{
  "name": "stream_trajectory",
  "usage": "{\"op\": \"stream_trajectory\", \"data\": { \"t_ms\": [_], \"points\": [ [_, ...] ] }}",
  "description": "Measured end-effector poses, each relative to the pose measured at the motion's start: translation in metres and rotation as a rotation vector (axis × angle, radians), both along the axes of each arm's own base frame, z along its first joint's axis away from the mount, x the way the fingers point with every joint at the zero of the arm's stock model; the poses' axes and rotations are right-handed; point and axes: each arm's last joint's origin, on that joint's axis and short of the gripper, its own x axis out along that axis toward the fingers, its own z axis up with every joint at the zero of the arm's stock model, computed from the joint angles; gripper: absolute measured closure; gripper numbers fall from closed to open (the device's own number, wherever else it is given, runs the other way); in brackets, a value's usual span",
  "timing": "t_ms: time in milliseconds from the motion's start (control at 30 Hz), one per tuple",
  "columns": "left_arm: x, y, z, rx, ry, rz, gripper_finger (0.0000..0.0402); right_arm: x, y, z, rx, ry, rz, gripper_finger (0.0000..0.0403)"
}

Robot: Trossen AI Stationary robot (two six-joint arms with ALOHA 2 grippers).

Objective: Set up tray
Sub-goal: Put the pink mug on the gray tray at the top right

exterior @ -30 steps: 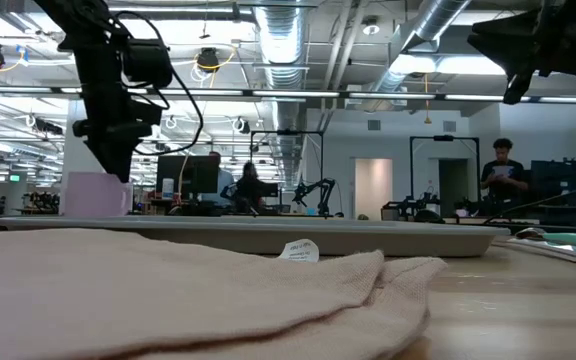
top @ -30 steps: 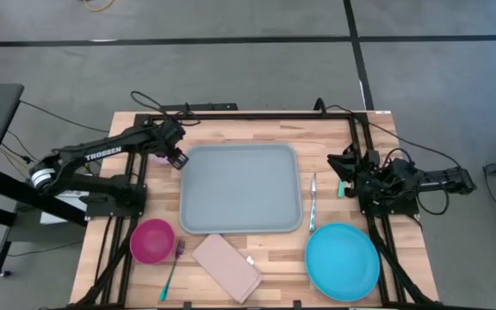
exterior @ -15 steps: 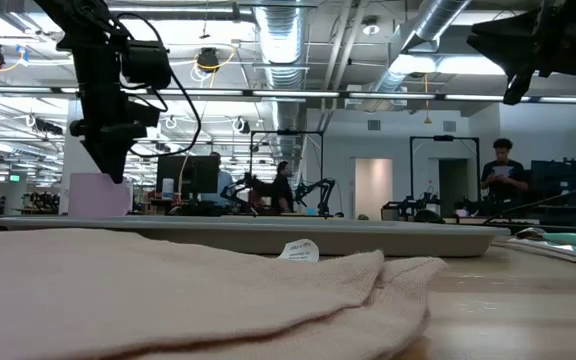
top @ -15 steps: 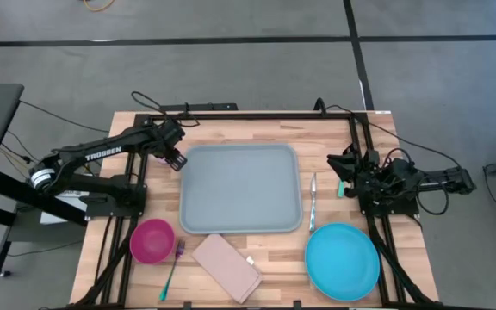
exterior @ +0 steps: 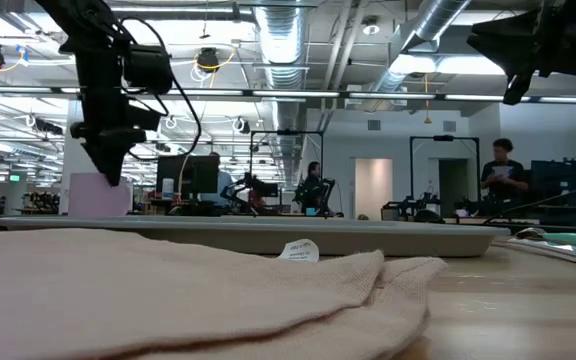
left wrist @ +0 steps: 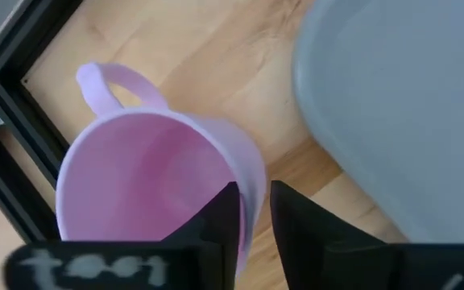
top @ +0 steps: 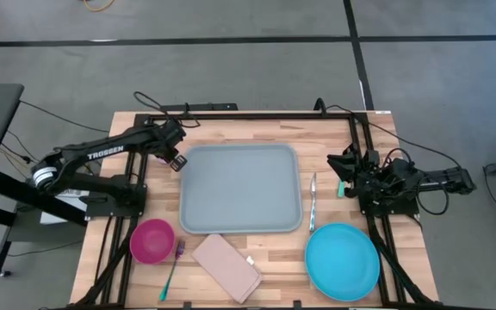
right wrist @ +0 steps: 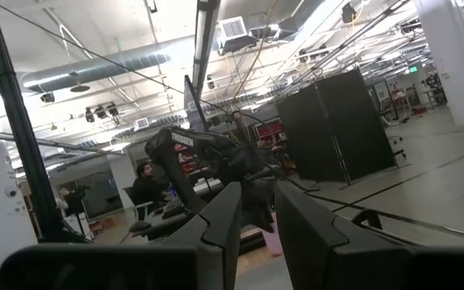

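A pale pink mug stands upright on the wood just left of the tray's far left corner. It shows in the low view as a pink block. My left gripper comes down over it and is shut on its wall. The grey-blue tray lies flat mid-table with nothing on it. My right gripper waits at the table's right edge. Its fingers stand a narrow gap apart with nothing between them. My left gripper has the mug's wall at the rim, on the side toward the tray, opposite the handle. One finger is inside the mug and one outside. The fingers point down from above. The mug stands upright on the table.
Near the front edge lie a magenta bowl, a teal fork, a pinkish napkin and a bright blue plate. A knife lies right of the tray. Black frame rails run along both table sides.
My left gripper has closed its fingers from wide apart onto the mug's wall, staying over the mug. The mug has not moved.
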Motion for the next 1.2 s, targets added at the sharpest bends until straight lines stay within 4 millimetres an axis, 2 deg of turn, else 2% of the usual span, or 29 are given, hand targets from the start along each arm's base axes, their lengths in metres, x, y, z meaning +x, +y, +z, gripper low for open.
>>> {"op": "stream_trajectory", "data": {
  "t_ms": [333, 433, 633, 767, 1000, 1100, 1200],
  "points": [
    [0.011, 0.01, -0.022, -0.016, 0.129, -0.068, 0.0371, 0.0, 0.0, 0.0, 0.0, -0.001, 0.0, 0.0331],
    [0.013, 0.007, -0.021, -0.008, 0.143, -0.125, 0.0394, 0.0, 0.0, 0.0, 0.0, -0.001, 0.0, 0.0331],
    [0.025, -0.005, -0.01, 0.055, 0.138, -0.217, 0.0398, 0.0, 0.0, 0.001, 0.0, -0.008, 0.0, 0.0331],
    [0.052, -0.021, 0.011, 0.069, -0.014, -0.314, 0.0399, -0.001, 0.0, 0.002, 0.002, -0.024, -0.002, 0.0331],
    [0.11, -0.053, 0.05, 0.019, -0.413, -0.643, 0.04, -0.001, 0.0, 0.003, 0.004, -0.032, -0.005, 0.0331],
    [0.137, -0.062, 0.053, 0.013, -0.444, -0.75, 0.04, -0.001, 0.0, 0.003, 0.003, -0.032, -0.005, 0.0331],
    [0.168, -0.066, 0.046, 0.033, -0.394, -0.851, 0.0401, -0.001, 0.0, 0.003, 0.003, -0.035, -0.006, 0.0331]
  ]
}}
